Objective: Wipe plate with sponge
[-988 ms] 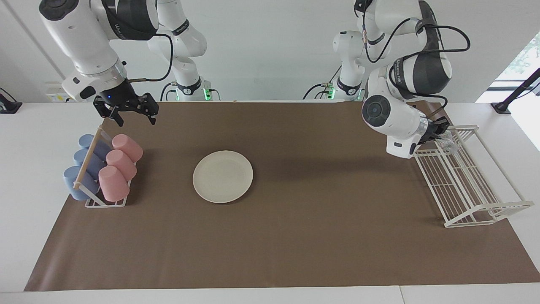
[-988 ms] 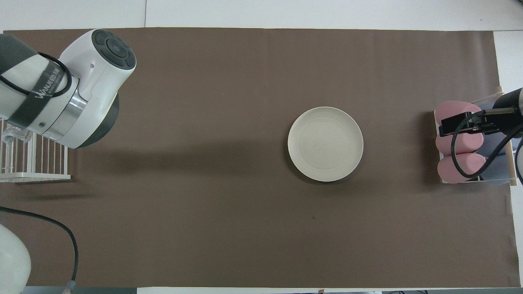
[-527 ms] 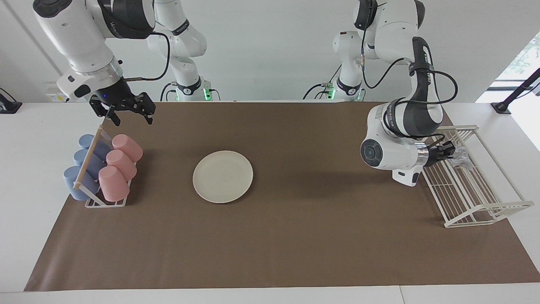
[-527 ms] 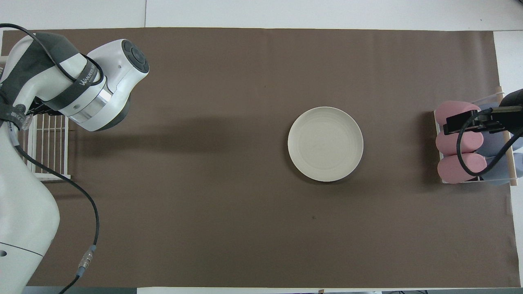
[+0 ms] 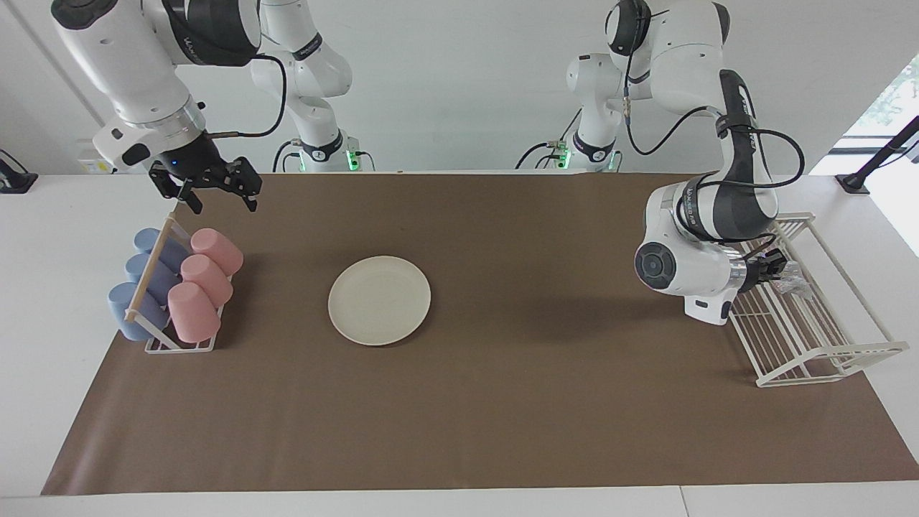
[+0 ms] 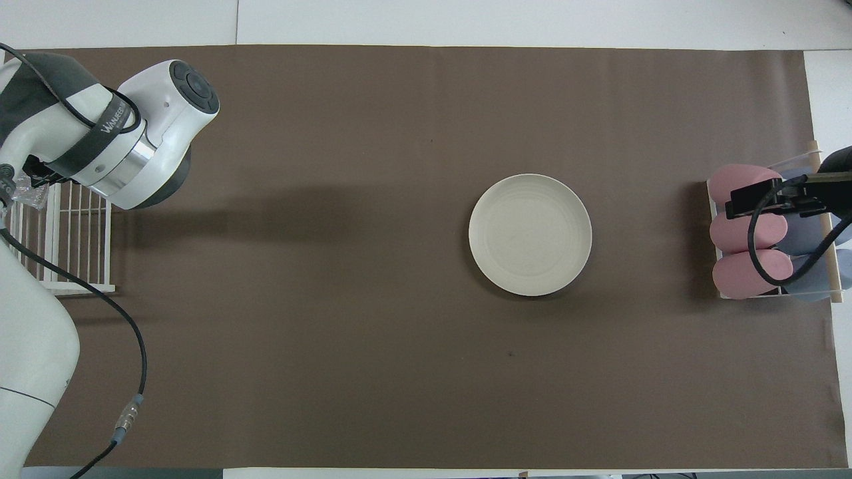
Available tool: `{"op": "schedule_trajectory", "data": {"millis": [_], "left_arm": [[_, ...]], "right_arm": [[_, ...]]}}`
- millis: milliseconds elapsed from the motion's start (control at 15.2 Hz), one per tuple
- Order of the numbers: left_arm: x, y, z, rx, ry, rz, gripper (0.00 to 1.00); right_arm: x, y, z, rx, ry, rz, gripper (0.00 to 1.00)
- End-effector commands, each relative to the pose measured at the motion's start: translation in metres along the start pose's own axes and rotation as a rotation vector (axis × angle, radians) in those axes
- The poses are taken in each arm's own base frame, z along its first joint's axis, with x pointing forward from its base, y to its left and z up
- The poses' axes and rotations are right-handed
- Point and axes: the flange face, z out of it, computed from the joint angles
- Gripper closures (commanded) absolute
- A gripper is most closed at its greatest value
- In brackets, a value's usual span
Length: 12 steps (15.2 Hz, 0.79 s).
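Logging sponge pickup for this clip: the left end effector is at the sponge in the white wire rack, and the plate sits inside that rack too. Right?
Not quite. The plate lies on the brown mat, apart from the white wire rack, as the facing view shows. The left end effector is indeed at the sponge in the rack.

Cream-white plate [image 5: 379,300], brown mat [image 5: 502,402], pink cups [image 5: 202,283], blue cups [image 5: 136,287].
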Motion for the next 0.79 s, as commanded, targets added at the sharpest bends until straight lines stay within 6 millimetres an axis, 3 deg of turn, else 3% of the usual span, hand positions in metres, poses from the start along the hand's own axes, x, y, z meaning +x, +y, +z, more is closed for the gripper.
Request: {"op": "schedule_trajectory", "data": {"millis": [0, 132, 198, 263, 395, 461, 527, 725], "left_arm": [[-0.001, 0.001, 0.0051, -0.023, 0.007, -0.014, 1.0], [-0.0009, 0.0018, 0.0051, -0.025, 0.01, -0.011, 0.95], [-0.0007, 0.0014, 0.0059, -0.025, 0.009, -0.012, 0.76], [0.0, -0.0004, 0.0094, -0.026, 0.004, -0.015, 0.48], [-0.0003, 0.0013, 0.0111, -0.03, 0.002, -0.011, 0.27], [0.0006, 0.0008, 0.0122, -0.032, 0.005, -0.013, 0.06], [0.0007, 0.0009, 0.012, -0.033, 0.007, -0.013, 0.0], [0.0006, 0.0012, 0.0109, -0.038, 0.006, -0.01, 0.0]], "right_arm": [[0.0042, 0.0, -0.0121, 0.006, 0.013, -0.011, 0.0], [0.0041, 0.001, -0.0102, 0.005, 0.005, -0.009, 0.0], [0.0041, 0.0002, -0.0102, 0.005, 0.005, -0.011, 0.0], [0.0045, 0.0003, -0.0111, 0.003, 0.01, -0.011, 0.0], [0.0048, 0.0002, -0.0114, 0.005, 0.013, -0.011, 0.0], [0.0046, -0.0006, -0.0106, 0.005, 0.01, -0.012, 0.0], [0.0046, -0.0005, -0.0105, 0.003, 0.01, -0.012, 0.0], [0.0048, -0.0005, -0.0107, 0.003, 0.011, -0.012, 0.0]]}}
